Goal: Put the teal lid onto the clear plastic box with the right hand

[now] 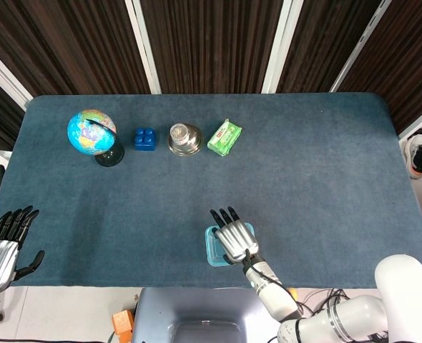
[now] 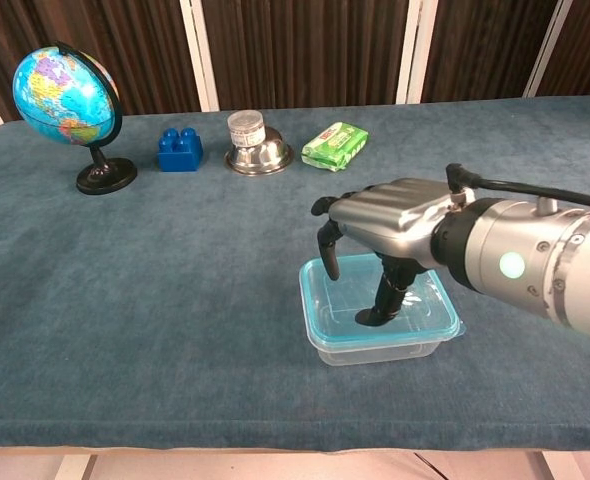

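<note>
Right hand (image 2: 390,225) is hovering palm-down over the clear plastic box (image 2: 380,346), which is sitting at the near edge of the blue table (image 2: 175,300), center-right. Teal lid (image 2: 320,318) is already lying on top of the box, rim showing all around. The fingers (image 2: 327,250) are curling downward, one dark fingertip touching the lid at its far left edge, and the thumb is pressing on the lid's middle; hand is grasping nothing, just pushing down with digits apart. In head view the same right hand (image 1: 234,236) is covering most of the lid (image 1: 212,250), only its left strip and a bit of the right edge showing. Left hand (image 1: 3,246) is hovering above the table's near left corner, well apart from everything, fingers spread and holding nothing. Along the far side, left to right: globe (image 2: 65,100), blue block (image 2: 179,149), upside-down metal bowl (image 2: 258,153) with a small jar (image 2: 244,125) standing on it, green packet (image 2: 334,146).
</note>
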Tool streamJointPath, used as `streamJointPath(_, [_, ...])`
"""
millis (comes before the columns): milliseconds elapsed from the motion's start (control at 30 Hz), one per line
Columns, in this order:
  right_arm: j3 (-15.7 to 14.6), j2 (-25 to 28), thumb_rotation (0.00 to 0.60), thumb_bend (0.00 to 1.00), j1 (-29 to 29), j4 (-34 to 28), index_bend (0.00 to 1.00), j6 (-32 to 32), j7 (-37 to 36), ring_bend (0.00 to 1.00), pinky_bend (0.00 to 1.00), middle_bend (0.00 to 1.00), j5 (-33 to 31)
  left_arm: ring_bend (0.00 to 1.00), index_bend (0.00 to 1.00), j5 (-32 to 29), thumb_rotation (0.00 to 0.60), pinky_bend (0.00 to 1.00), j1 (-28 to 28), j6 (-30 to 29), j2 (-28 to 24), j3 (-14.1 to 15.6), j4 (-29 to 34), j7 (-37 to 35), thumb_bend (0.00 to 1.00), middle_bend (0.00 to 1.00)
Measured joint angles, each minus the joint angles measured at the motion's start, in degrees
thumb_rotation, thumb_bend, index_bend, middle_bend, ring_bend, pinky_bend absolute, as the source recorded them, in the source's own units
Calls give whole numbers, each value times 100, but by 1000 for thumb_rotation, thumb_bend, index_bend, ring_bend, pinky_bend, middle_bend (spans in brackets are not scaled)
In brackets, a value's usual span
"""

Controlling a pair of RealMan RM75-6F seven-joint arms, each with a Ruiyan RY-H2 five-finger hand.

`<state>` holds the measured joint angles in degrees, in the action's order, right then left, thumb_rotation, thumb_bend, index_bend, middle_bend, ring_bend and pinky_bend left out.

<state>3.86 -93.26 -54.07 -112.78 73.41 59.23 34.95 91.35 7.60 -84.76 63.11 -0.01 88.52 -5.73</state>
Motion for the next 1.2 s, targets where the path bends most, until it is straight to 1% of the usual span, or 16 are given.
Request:
streamJointPath(333, [-28, -17, 600, 74, -7, -4, 431, 20, 21, 0, 0, 0, 34, 16, 0, 4, 600, 9, 3, -4, 0, 2, -7, -22, 344, 34])
streamJointPath(767, [-63, -139, 600, 67, -46, 127, 446, 58, 187, 0, 0, 0, -85, 17, 0, 9, 600, 9, 4, -14, 4, 0, -20, -24, 345, 33])
streamJointPath(1200, [-53, -151, 600, 67, -50, 223, 445, -4, 162, 0, 0, 0, -110, 17, 0, 16, 600, 9, 16, -14, 24, -6, -45, -29, 344, 33])
